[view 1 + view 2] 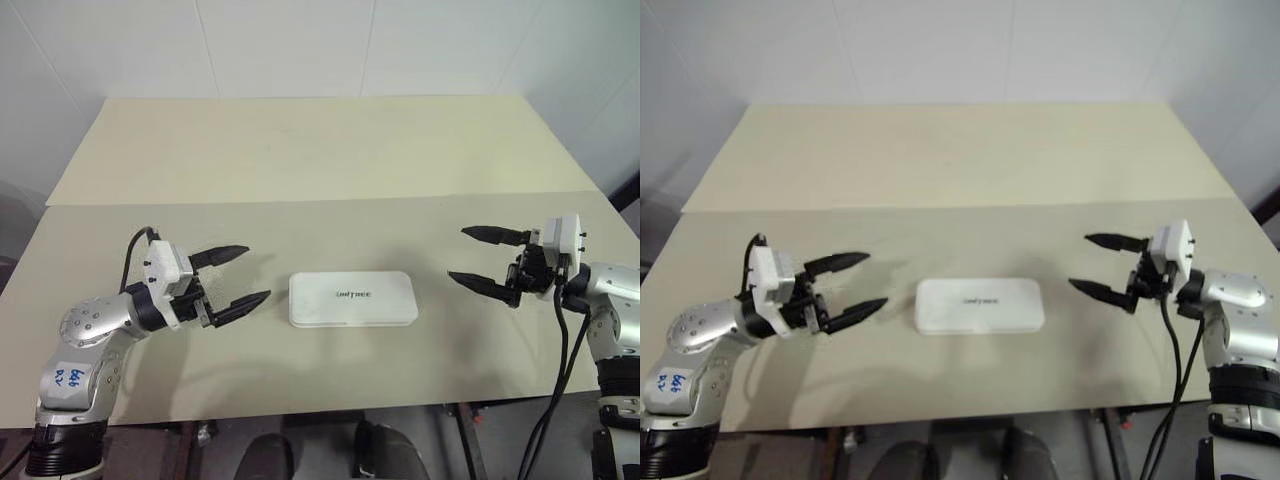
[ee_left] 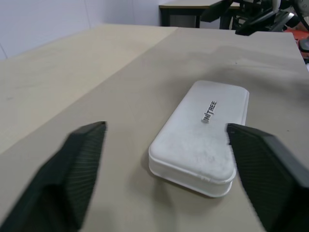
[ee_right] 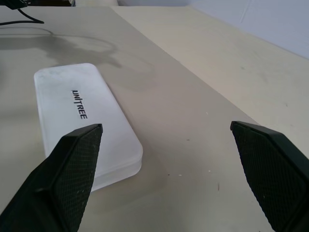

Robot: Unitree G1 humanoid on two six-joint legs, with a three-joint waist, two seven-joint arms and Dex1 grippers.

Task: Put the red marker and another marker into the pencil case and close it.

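The pencil case [image 1: 353,299] lies shut at mid-table, no marker on show, left gripper [image 1: 240,276] and right gripper [image 1: 484,257] flanking it with jaws wide and empty, so the job looks done and clean retreat is what counts.

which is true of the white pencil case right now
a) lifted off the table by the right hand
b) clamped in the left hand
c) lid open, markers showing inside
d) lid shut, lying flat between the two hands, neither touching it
d: the pencil case lies flat on the table with its lettered lid facing up, while the left hand and right hand stand open on either side, clear of it.
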